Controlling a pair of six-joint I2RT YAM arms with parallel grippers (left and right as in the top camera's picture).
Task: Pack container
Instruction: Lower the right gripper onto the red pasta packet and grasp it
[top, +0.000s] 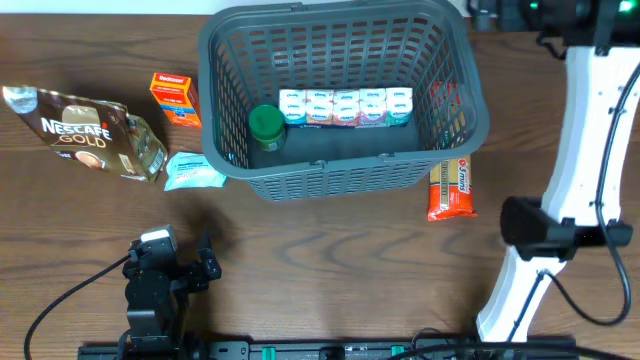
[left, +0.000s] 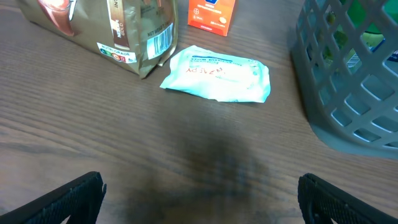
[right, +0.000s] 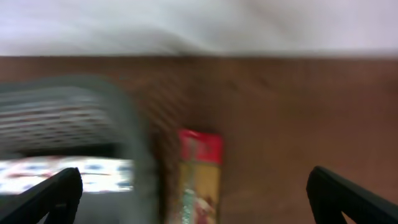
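Both grippers are empty, each with its fingers spread wide. The left gripper (left: 199, 202) hangs low over bare table (top: 330, 260). The right gripper (right: 199, 196) shows only as two dark tips at the bottom corners of its own blurred view.

The basket (top: 340, 172) sits at the far middle of the table. Only the overhead view looks fully into it. It holds one row of five small white-topped cups (top: 345, 106) across the floor and one green-lidded jar (top: 266, 126) near the left wall.

The left wrist view shows print that the overhead does not: a barcode on the coffee bag (left: 99, 25) and red writing on the pale blue packet (left: 217, 73). It also catches the orange box (left: 211, 14) and the basket's lattice at the right edge. The right wrist view, smeared, shows the basket's corner with a red packet (right: 199, 177) just beside it.

Four things lie outside the basket: one bag, one box and one blue packet to its left, and one red packet against its near right corner.

The left arm (top: 150, 295) sits folded low at the near edge. The white right arm (top: 590, 150) rises from the near right and reaches to the far right corner.
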